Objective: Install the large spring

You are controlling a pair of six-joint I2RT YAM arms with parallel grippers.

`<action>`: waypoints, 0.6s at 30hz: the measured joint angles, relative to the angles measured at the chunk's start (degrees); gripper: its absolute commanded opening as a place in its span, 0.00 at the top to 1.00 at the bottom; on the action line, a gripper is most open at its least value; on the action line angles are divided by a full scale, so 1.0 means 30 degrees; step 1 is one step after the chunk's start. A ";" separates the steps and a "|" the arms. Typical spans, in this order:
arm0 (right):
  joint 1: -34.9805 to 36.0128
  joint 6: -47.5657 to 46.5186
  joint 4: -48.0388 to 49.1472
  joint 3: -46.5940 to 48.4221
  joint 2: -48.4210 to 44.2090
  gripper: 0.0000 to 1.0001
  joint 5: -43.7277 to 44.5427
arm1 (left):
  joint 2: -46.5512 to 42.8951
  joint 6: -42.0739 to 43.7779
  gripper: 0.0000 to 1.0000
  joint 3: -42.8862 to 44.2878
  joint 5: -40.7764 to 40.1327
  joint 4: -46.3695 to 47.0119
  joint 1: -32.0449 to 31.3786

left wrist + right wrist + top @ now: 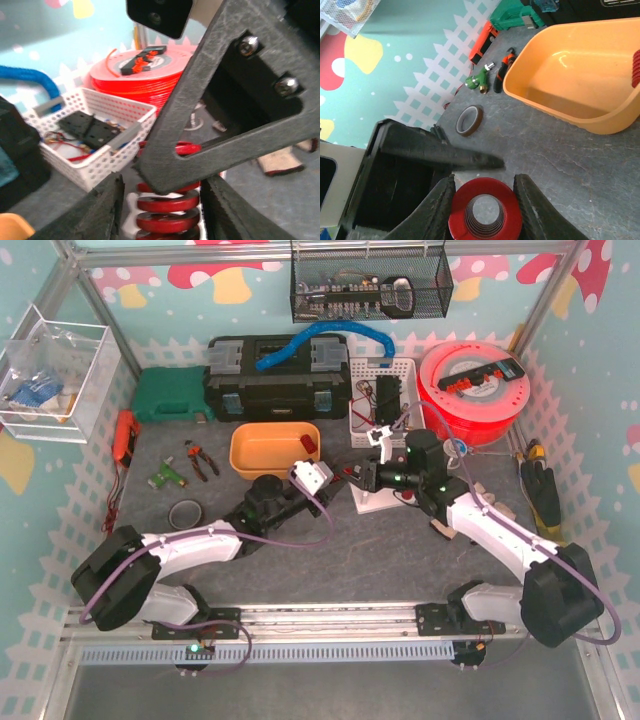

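Large spring (462, 220) — red, I see it pinched between the right gripper (484, 182) fingers. Left gripper (162, 180) fingers flank its coils — whether they grip, I cannot tell.

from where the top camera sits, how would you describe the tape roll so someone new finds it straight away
Start at the orange tub in the middle of the grey table, then look left and towards the near edge. Past the red-handled pliers and the green fitting lies the tape roll, flat on the table. It is the only bare ring there, thin, brownish and hollow.
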 measured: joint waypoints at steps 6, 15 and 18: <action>0.0058 -0.0102 -0.0510 -0.0379 -0.1093 1.00 0.1982 | 0.0000 0.0051 0.17 -0.0007 -0.1005 -0.0022 -0.0036; 0.0058 -0.1894 -0.2565 -0.0539 -0.2579 1.00 0.8437 | 0.0000 -0.0437 0.01 -0.0058 -0.3177 -0.0874 -0.0036; 0.0066 -0.2565 -0.3126 -0.0787 -0.2484 1.00 1.0054 | 0.0000 -0.0758 0.01 0.0022 -0.4269 -0.1566 0.0124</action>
